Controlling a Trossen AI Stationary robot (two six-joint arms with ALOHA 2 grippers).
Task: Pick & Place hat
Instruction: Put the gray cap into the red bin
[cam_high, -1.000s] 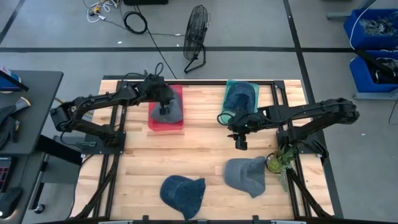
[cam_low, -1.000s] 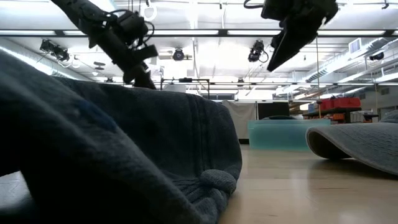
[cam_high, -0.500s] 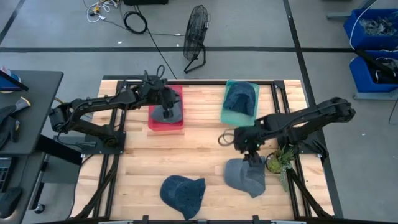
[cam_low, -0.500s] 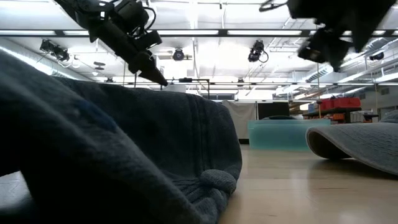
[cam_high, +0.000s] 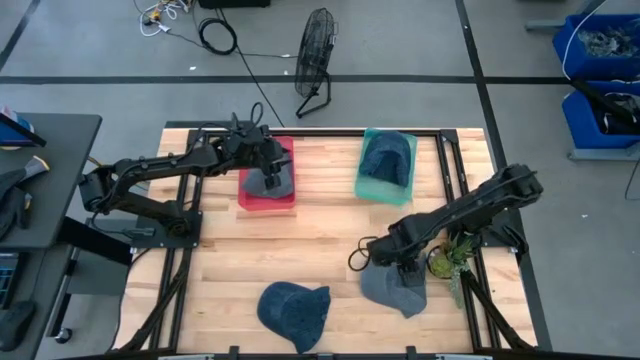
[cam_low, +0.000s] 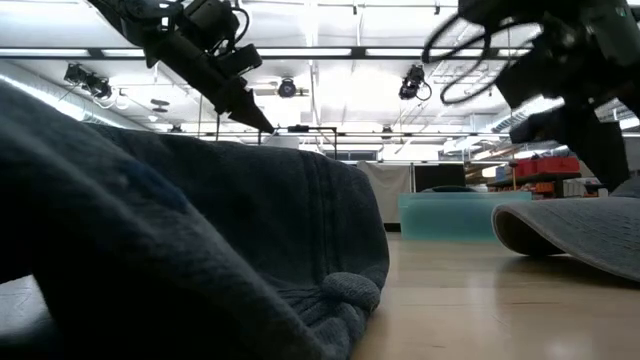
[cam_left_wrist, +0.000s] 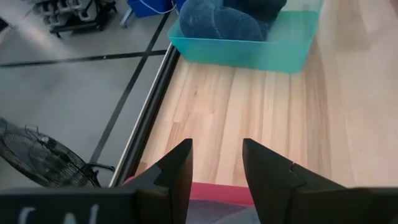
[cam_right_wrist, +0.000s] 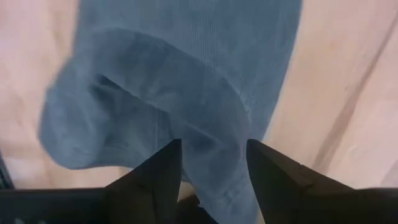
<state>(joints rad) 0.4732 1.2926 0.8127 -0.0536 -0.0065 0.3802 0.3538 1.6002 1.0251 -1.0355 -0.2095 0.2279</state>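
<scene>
A grey hat (cam_high: 400, 288) lies flat on the table near its front right; it also shows in the low view (cam_low: 585, 235). My right gripper (cam_high: 383, 260) is low over that hat's back part, open, with a raised fold (cam_right_wrist: 211, 140) between its fingers. A blue hat (cam_high: 293, 310) lies at the front middle. My left gripper (cam_high: 270, 178) is open and empty above a grey hat (cam_high: 284, 186) lying in the red tray (cam_high: 250, 198). Another blue hat (cam_high: 388, 155) lies in the teal tray (cam_high: 372, 190). My right gripper comes at the grey hat from above, its open fingers (cam_right_wrist: 158, 177) standing on either side of a raised fold of the cloth (cam_right_wrist: 211, 140). I cannot tell whether they touch it. The hat lies on the table.
A small green plant (cam_high: 447, 260) stands right of the grey hat, near the right arm. The table's dark frame rails (cam_high: 455, 190) run along its sides. Bare wood (cam_high: 300, 240) lies between the trays and the front hats. A fan (cam_high: 317, 45) stands beyond the far edge.
My right gripper has gone from beside the teal tray toward the table's near edge and down onto the grey hat at the front right. My left gripper has stayed over the red tray and turned a little, still at a slant.
</scene>
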